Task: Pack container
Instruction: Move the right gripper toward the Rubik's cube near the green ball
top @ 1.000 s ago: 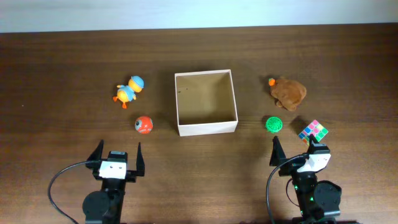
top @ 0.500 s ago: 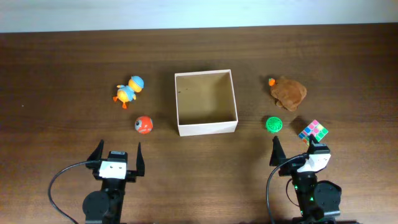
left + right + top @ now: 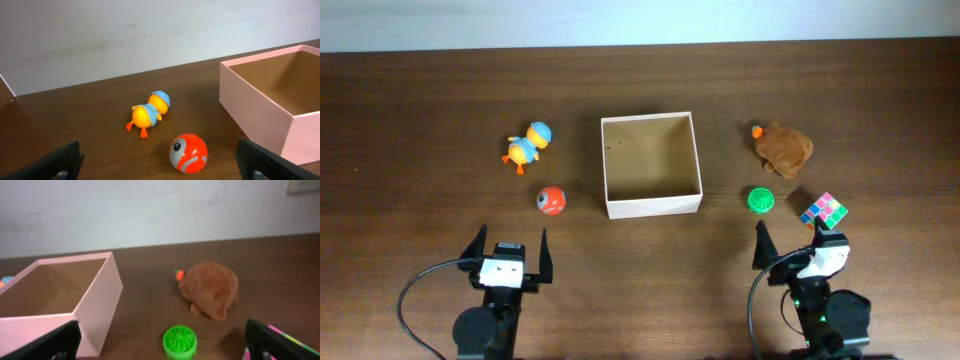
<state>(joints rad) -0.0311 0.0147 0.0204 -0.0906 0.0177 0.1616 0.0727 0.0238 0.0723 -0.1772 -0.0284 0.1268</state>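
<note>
The container, a square open box with cream walls and a tan floor, stands empty at the table's middle; it also shows in the left wrist view and the right wrist view. Left of it lie an orange-and-blue duck toy and a red ball with a face. Right of it lie a brown plush, a green ball and a colourful cube. My left gripper is open and empty. My right gripper is open and empty, in front of the green ball.
The dark wooden table ends at a white wall along the far edge. Black cables loop beside both arm bases at the near edge.
The right gripper has barely moved. The toys, the container and the left arm have not moved.
</note>
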